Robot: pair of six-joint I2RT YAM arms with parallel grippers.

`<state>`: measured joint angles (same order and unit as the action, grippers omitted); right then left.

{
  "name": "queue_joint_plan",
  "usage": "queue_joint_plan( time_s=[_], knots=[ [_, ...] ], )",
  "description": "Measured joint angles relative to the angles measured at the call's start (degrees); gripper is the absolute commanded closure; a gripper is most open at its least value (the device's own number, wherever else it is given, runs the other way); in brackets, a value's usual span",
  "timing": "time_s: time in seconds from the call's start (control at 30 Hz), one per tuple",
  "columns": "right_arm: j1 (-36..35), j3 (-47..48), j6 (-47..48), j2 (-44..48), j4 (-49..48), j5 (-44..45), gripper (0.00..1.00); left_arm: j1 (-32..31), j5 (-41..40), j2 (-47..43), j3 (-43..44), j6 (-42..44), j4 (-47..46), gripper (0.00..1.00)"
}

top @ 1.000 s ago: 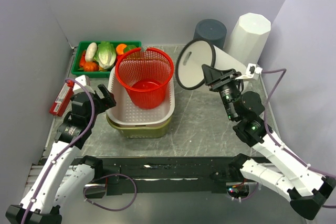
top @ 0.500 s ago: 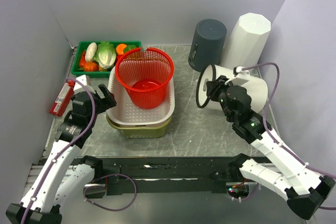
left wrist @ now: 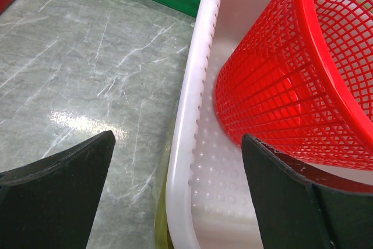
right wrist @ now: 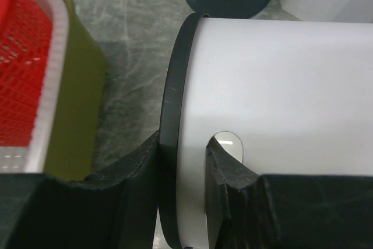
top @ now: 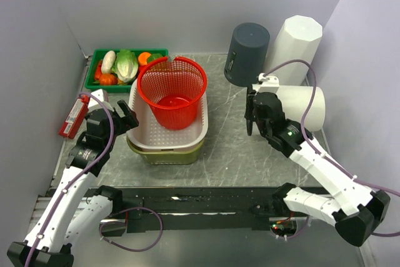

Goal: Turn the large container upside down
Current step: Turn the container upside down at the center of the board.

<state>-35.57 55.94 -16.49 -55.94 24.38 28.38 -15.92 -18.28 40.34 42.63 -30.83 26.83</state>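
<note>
Now, the turning-over step, shown about at its midpoint. Fingers [right wrist: 233,179] of the right gripper [right wrist: 182,173] are closed narrowly on the black rim [right wrist: 171,86] of the large container [right wrist: 280,80]. One finger sits inside the mouth; the other presses the white outer wall just beside a small oval slot [right wrist: 226,141]. The container lies on its side at the right of the table [top: 231,148], mouth facing left and base toward the right wall. Whether its side rests on the table or hangs clear cannot be told from above. Just far of it stand a dark grey bin [top: 247,45] and a tall white bin [top: 295,40], the grey one nearer the mouth. To the left, well apart, a red basket [top: 172,89] sits in a white tub [top: 201,130]. The left gripper [left wrist: 178,167], jaws wide and holding nothing, hovers at the left rim of that tub and seems to have no part in this step.

Judged half done: the mouth has yet to face down. To finish well:
- hold the pinch firm, since a thin rim can pivot between the pads
- roll the wrist so the mouth swings down toward the table
- stay clear of the grey bin during the swing
- lower until the whole rim sits flat before letting go, lest the container topple back onto its side
</note>
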Motion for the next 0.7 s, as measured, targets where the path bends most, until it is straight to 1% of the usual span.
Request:
queue_joint_plan(
  time_s=[0.17,0.43,0.7],
  knots=[
    [-0.02,2.14,3.04,-3.91,3.61,2.23,0.93,0.0,0.02,0.02,0.0,0.0,0.0,0.04],
    [-0.31,2.99,5.95,-9.86,9.29,7.19,0.92,0.0,0.22,0.02,0.0,0.0,0.0,0.04],
    [-1.7,4.22,6.82,-15.43,11.82,10.8,0.93,0.0,0.42,0.07,0.0,0.0,0.0,0.04]
  ],
)
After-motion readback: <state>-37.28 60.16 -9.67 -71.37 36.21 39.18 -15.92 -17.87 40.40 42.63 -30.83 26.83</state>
